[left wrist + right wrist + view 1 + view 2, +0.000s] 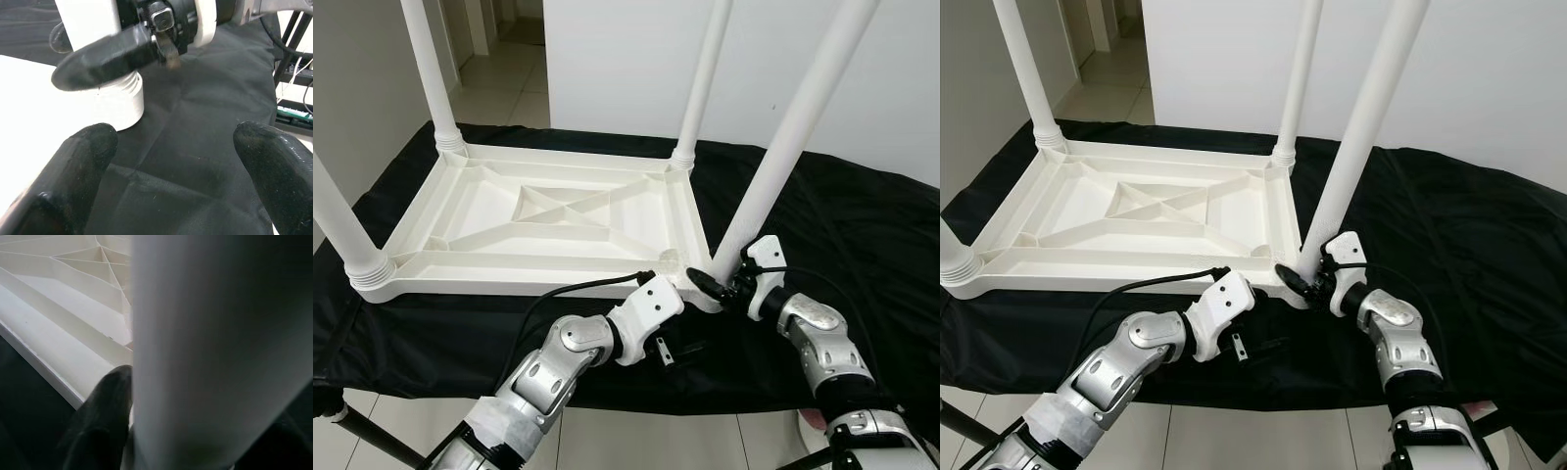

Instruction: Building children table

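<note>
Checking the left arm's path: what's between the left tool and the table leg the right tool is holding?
Black cloth, the table top's corner and the right tool's near finger. In the left wrist view, the open left tool faces the leg across these; the right tool grips its base.

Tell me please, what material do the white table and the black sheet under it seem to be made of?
The table top and its legs look like moulded plastic, smooth with a slight sheen; the ribbed underside suggests moulding. The black sheet seems a thin woven fabric, matte, with creases and folds.

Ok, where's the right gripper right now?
The right gripper sits low on the near-right white plastic leg, just above the upturned white tabletop corner, with the left gripper beside it over the black cloth.
</note>
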